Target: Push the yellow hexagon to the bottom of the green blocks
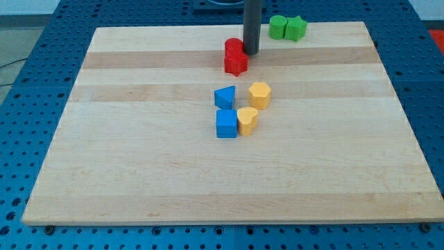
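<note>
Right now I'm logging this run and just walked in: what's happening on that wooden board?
My tip rests at the view's top, touching the right side of the two red blocks. The yellow hexagon block sits untouched mid-board, beside a blue wedge-like block, above a blue cube and a second yellow block. The two green blocks wait at the wooden board's top edge. The hexagon isn't below them yet.

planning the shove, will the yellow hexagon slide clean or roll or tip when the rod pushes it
The yellow hexagon looks squat with a flat top, so it probably slides, not tips or rolls. Its angled faces may let it twist off my tip. The smooth wooden board suggests little drag.
</note>
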Controlling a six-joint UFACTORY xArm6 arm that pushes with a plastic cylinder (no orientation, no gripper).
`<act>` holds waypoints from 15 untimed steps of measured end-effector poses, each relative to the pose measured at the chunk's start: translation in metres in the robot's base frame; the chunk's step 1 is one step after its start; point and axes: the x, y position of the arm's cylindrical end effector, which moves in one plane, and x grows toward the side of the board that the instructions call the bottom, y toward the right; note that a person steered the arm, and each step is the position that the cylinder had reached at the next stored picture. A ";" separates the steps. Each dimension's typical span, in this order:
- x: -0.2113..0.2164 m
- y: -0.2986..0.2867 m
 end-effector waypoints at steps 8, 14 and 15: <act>0.146 -0.024; 0.081 0.042; 0.068 0.051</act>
